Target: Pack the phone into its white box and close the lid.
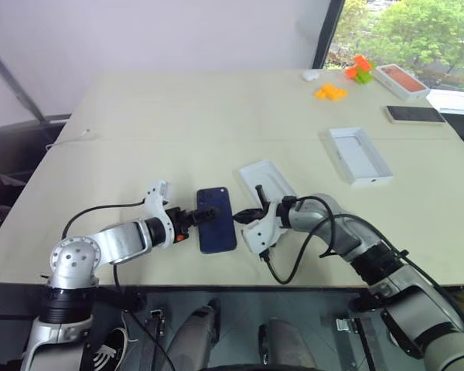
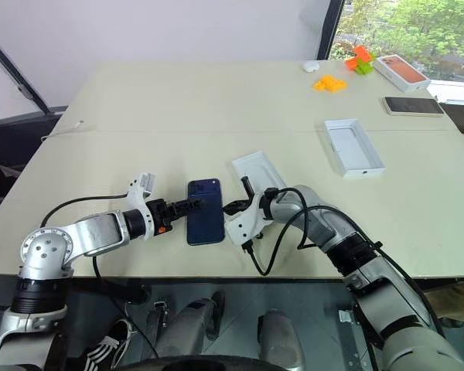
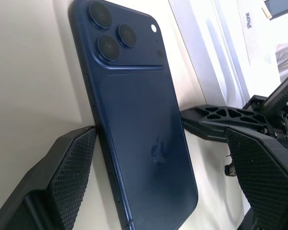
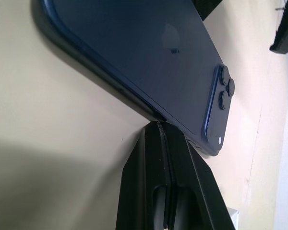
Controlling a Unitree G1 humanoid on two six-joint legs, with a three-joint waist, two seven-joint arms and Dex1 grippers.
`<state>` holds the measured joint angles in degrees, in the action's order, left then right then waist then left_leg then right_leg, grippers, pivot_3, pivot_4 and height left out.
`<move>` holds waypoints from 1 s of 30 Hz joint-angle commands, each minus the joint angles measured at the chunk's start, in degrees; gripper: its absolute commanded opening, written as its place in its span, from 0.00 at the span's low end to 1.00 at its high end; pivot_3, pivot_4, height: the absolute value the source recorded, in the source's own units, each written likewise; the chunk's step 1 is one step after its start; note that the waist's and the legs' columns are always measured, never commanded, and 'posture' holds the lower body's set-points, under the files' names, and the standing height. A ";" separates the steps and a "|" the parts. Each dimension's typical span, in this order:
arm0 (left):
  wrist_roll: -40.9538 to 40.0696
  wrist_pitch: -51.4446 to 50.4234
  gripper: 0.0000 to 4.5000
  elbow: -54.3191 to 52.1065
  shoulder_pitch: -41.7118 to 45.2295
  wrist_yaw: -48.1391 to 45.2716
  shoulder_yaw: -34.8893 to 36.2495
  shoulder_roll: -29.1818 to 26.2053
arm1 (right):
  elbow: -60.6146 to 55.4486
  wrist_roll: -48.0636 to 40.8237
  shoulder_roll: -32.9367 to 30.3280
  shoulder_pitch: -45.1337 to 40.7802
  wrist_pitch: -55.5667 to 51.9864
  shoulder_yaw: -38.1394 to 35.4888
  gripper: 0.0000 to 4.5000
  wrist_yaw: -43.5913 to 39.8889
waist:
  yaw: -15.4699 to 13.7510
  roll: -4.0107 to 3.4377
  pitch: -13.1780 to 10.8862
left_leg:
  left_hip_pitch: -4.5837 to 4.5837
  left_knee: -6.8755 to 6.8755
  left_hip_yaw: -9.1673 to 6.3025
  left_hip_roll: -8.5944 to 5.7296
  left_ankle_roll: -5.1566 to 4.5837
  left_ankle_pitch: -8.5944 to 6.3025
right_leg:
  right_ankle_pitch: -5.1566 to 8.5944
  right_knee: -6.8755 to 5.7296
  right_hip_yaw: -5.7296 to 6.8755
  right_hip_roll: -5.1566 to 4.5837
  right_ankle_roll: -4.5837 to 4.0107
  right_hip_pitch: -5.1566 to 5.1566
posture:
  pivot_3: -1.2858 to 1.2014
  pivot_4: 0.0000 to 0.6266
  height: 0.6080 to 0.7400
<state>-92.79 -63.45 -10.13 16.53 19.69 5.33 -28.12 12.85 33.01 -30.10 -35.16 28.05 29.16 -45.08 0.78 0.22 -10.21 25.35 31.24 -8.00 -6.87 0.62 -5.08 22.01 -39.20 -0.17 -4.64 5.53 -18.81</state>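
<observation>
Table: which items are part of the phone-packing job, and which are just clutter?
Job: phone, white box beside it, lid further right.
Clutter: black phone, orange-topped box, orange blocks, orange-and-green blocks, small white object.

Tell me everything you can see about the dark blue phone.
The phone is a glossy navy slab lying flat on the table, back up, three lenses clustered in one corner. It sits beside the white box. The open left gripper straddles one long side; the shut right gripper tips press its opposite edge.
</observation>
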 commanded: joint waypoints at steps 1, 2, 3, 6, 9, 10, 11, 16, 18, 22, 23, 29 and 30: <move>0.11 -0.48 0.99 -0.17 0.44 -0.82 -2.09 1.54 | -1.66 -0.58 3.19 0.82 0.92 2.80 0.00 0.09 | 0.03 0.01 0.04 | 0.00 0.00 0.00 0.00 0.00 0.00 | 0.00 0.01 0.00 0.00 0.00 0.00 | 0.52 0.24 1.00; 0.16 -0.47 0.99 -0.18 0.33 -0.88 -2.06 1.69 | -1.92 -0.43 3.42 0.96 0.96 2.96 0.00 0.14 | 0.06 0.01 0.06 | 0.00 0.00 0.00 0.01 0.00 0.00 | 0.00 0.02 0.00 0.01 0.00 0.00 | 0.52 0.24 1.00; -0.60 -0.32 0.99 -0.07 0.11 -0.52 -1.95 2.05 | -1.92 0.07 3.64 0.95 1.12 3.08 0.00 0.61 | 0.09 0.01 0.07 | 0.00 -0.01 0.00 0.02 0.00 0.00 | 0.00 0.02 0.00 0.01 0.00 0.00 | 0.52 0.24 1.00; -1.41 -0.80 0.99 -0.61 -0.17 -0.67 -1.89 2.07 | -1.04 1.88 3.89 0.37 1.39 2.96 0.00 2.16 | 0.08 0.01 0.07 | 0.01 -0.02 0.00 0.03 0.00 0.00 | 0.01 0.06 0.00 0.01 -0.01 0.00 | 0.52 0.24 1.00; -2.43 -0.80 0.99 -0.92 -0.47 -0.34 -1.76 2.05 | 0.22 2.92 4.06 -0.40 1.76 2.79 0.00 3.59 | -0.04 0.01 0.07 | 0.06 -0.09 0.00 0.02 -0.01 -0.01 | 0.01 0.16 0.00 0.02 0.00 -0.05 | 0.52 0.24 1.00; -2.49 -0.75 0.99 -1.05 -0.51 -0.34 -1.75 1.99 | 0.51 3.04 4.06 -0.59 1.87 2.81 0.00 3.83 | -0.05 0.02 0.06 | 0.09 -0.11 0.00 0.02 -0.01 -0.01 | 0.02 0.17 0.00 0.01 0.01 -0.08 | 0.52 0.24 1.00; -3.02 -0.46 0.99 -1.09 -0.59 -0.12 -1.66 2.20 | 0.74 3.12 4.05 -0.72 1.98 2.83 0.00 4.01 | -0.05 0.02 0.06 | 0.09 -0.11 0.00 0.02 -0.01 -0.01 | 0.02 0.18 0.00 0.01 0.01 -0.08 | 0.52 0.24 1.00; -1.28 -0.74 0.99 -0.92 -1.16 -0.21 -1.89 1.45 | 0.98 2.27 3.94 -0.94 1.93 2.61 0.00 3.71 | -0.01 0.03 0.06 | 0.09 -0.11 0.00 0.02 -0.01 -0.01 | 0.02 0.18 0.00 0.01 0.01 -0.08 | 0.52 0.24 1.00; -0.84 -0.61 0.99 -0.95 -1.26 -0.66 -1.60 1.07 | 1.23 2.24 3.77 -1.09 1.91 2.46 0.00 3.70 | 0.00 0.03 0.06 | 0.09 -0.11 0.00 0.02 -0.01 -0.01 | 0.02 0.18 0.00 0.01 0.00 -0.07 | 0.52 0.24 1.00; -1.93 0.20 0.71 -0.39 -1.26 -0.51 -0.43 0.91 | 1.52 2.41 3.30 -1.42 2.08 2.25 0.00 3.85 | 0.00 0.05 0.04 | 0.12 -0.12 0.00 0.02 -0.01 -0.01 | 0.02 0.18 0.00 0.01 0.00 -0.13 | 0.52 0.24 1.00; -1.58 0.21 0.60 -0.34 -1.27 -0.47 -0.43 0.82 | 1.55 2.36 3.24 -1.43 2.07 2.21 0.00 3.86 | -0.02 0.07 0.03 | 0.14 -0.13 0.00 0.02 -0.01 -0.02 | 0.02 0.18 0.00 0.01 0.00 -0.15 | 0.52 0.24 1.00; -2.56 0.55 0.01 -0.54 -2.35 0.27 -0.48 1.24 | 1.89 2.50 2.79 -1.67 2.11 2.06 0.00 4.18 | -0.09 0.13 0.03 | 0.22 -0.12 -0.01 0.02 -0.01 -0.02 | 0.03 0.18 0.00 0.01 -0.01 -0.20 | 0.52 0.24 1.00; -2.50 0.54 0.01 -0.63 -2.49 0.24 -0.62 1.15 | 1.98 2.51 2.71 -1.82 2.01 1.96 0.00 4.23 | -0.09 0.11 0.02 | 0.19 -0.12 -0.01 0.02 0.00 -0.02 | 0.02 0.19 -0.01 0.01 -0.01 -0.18 | 0.52 0.24 1.00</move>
<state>-95.36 -62.87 -9.87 14.54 19.39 5.36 -26.78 14.52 35.72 -27.39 -36.35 30.27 31.18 -41.00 0.69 0.33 -10.20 25.56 31.11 -8.01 -6.85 0.62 -5.10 22.04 -39.02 -0.18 -4.63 5.52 -19.01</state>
